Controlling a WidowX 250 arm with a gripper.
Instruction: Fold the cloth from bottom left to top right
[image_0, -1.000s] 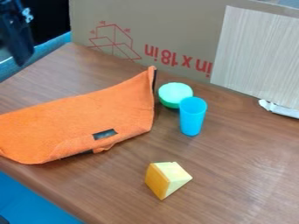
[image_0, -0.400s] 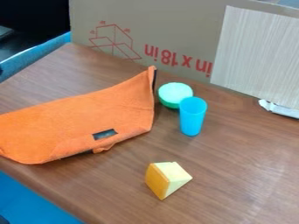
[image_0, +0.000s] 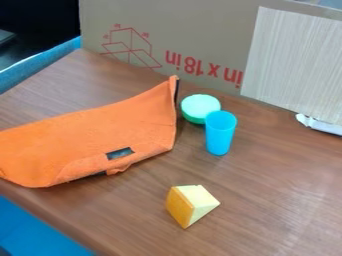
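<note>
Orange oblong fabric cloth (image_0: 93, 132) risked nudging the round green plastic bowl (image_0: 200, 107) beside it if overpulled; end effector open or closed, I couldn't tell.

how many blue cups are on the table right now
1. The blue cup stands upright on the table, in front of the green bowl and to the right of the orange cloth.

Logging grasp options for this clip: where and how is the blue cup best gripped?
I'd pinch the blue cup at its rim's near-right wall, from above: it stands upright, open end up, and the green bowl sits close behind its left side.
</note>
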